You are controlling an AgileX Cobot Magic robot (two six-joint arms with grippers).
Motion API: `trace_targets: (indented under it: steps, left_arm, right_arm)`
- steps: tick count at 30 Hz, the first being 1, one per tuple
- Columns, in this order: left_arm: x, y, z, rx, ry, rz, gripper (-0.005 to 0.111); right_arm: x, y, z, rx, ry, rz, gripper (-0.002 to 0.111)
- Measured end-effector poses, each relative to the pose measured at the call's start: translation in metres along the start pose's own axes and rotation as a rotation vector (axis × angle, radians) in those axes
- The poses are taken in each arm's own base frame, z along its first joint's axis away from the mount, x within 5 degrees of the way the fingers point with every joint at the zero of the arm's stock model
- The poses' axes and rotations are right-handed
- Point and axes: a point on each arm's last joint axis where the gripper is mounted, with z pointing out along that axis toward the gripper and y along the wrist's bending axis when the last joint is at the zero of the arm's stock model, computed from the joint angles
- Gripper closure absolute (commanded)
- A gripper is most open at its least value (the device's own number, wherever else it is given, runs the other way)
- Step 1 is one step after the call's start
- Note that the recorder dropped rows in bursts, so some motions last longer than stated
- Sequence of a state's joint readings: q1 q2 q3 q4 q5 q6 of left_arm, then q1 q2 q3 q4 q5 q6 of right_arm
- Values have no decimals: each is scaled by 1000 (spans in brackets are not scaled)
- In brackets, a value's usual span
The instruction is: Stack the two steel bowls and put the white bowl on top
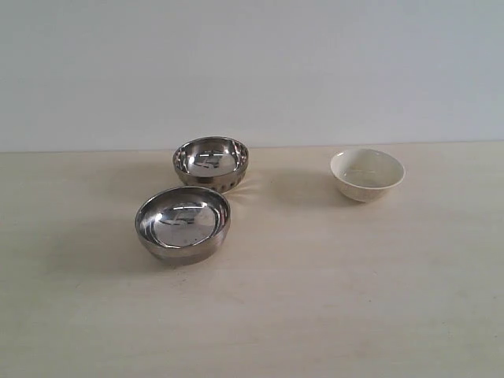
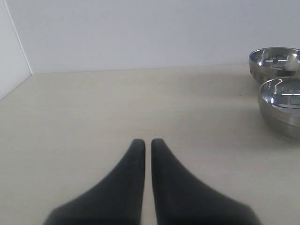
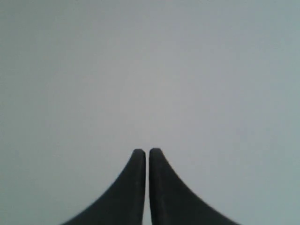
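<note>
Left jaws and right jaws sit nearly closed, holding nothing.

In the left wrist view the smooth-sided steel bowl (image 2: 281, 112) runs off the right edge; it hides the lower side of the ribbed steel bowl (image 2: 274, 63) behind it; whether the two touch cannot be told. The left gripper (image 2: 147, 141) and right gripper (image 3: 147, 151) are each cut off by the bottom edge, their outlines soft.
</note>
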State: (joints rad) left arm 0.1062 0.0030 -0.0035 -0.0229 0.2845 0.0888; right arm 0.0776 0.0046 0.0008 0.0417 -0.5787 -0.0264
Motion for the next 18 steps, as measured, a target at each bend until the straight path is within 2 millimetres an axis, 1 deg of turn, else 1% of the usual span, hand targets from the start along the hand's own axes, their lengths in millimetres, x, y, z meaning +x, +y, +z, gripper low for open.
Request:
trace_targets:
  steps: [2, 4, 6, 8, 14, 15, 17, 18]
  left_arm:
    - [0, 0, 0, 0, 0, 0, 103]
    - [0, 0, 0, 0, 0, 0, 103]
    - [0, 0, 0, 0, 0, 0, 103]
    - [0, 0, 0, 0, 0, 0, 103]
    - [0, 0, 0, 0, 0, 0, 103]
    - [0, 0, 0, 0, 0, 0, 103]
    - [0, 0, 0, 0, 0, 0, 103]
    - [0, 0, 0, 0, 0, 0, 103]
  right_arm:
    - [-13, 0, -1, -3, -144, 95, 108]
    - [-22, -1, -3, -20, -248, 211, 108]
    - [-26, 0, -3, -40, -279, 324, 108]
    - [-33, 2, 1, -70, -259, 383, 108]
    - [-81, 14, 25, -171, -155, 293, 108]
    - [-87, 15, 30, -173, -144, 284, 106]
    - [-99, 16, 42, -176, -128, 271, 97]
    - [-101, 16, 49, -174, -114, 270, 89]
